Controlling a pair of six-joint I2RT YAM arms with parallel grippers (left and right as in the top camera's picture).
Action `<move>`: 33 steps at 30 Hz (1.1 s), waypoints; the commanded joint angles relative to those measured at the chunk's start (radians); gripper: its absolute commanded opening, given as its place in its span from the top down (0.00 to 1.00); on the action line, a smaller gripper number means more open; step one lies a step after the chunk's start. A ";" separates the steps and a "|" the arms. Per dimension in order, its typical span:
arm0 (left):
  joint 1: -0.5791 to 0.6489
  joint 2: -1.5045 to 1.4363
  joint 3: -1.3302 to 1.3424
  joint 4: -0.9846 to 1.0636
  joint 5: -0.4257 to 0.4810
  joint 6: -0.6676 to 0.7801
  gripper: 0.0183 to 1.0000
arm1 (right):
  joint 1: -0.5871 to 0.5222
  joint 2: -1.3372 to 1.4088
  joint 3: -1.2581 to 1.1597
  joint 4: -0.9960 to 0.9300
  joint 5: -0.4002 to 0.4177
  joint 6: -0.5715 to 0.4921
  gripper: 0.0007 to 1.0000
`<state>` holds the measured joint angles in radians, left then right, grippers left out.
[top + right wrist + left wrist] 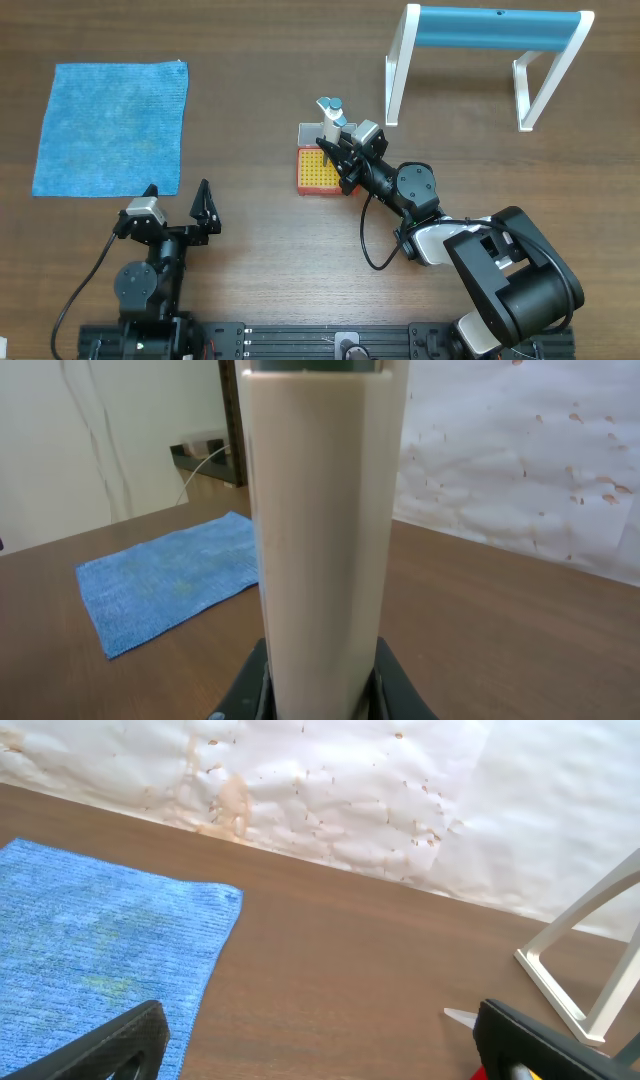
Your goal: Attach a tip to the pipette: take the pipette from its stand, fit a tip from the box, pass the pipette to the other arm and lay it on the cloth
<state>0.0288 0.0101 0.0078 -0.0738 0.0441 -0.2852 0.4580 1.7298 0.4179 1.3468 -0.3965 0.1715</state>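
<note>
Clamping the pipette (330, 112) upright in the right gripper (340, 155), black fingers (395, 685) closed tight on both sides of the cream barrel, low down. Reaches from the right base across to the middle of the table (260, 270). Holds the pipette at the far side of the tip box (313, 172), about the middle of its width; cannot tell from above whether the lower end is over the orange rack or just beyond it, nor whether it touches a tip. Shows two teal-blue knobs at the pipette's top end in the overhead view.

Raised above the table near its own base, the left gripper (177, 192): spread wide open, gripping nothing, tips pointing at the near edge of the cloth (112, 128) by its right-hand corner. Looks out past that corner in the left wrist view, bare brown wood between the fingers (110, 1045), a sliver of red beside the right-hand finger, too little to name.

Lying flat at the far left of the table, the blue cloth, well apart from the tip box. Standing at the far right, the stand (495, 28): white legs, blue bar across the top, well apart from the pipette.
</note>
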 commanded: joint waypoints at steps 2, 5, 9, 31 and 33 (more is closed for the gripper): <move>-0.003 -0.006 -0.002 -0.005 -0.010 0.013 0.01 | -0.006 0.000 -0.032 0.000 -0.015 -0.001 0.92; -0.003 -0.006 -0.002 -0.005 -0.010 0.013 0.02 | -0.006 0.000 -0.036 0.000 -0.012 -0.031 0.92; -0.003 -0.006 -0.002 -0.005 -0.010 0.013 0.01 | -0.013 0.000 -0.036 0.000 -0.012 -0.038 0.92; -0.003 -0.006 -0.002 -0.005 -0.011 0.013 0.01 | 0.026 0.000 -0.032 -0.106 -0.012 -0.038 0.92; -0.003 -0.007 -0.002 -0.005 -0.011 0.013 0.01 | 0.026 0.000 -0.032 -0.134 -0.012 -0.043 0.92</move>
<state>0.0288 0.0097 0.0078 -0.0738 0.0441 -0.2852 0.4717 1.7042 0.4091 1.2812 -0.3920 0.1371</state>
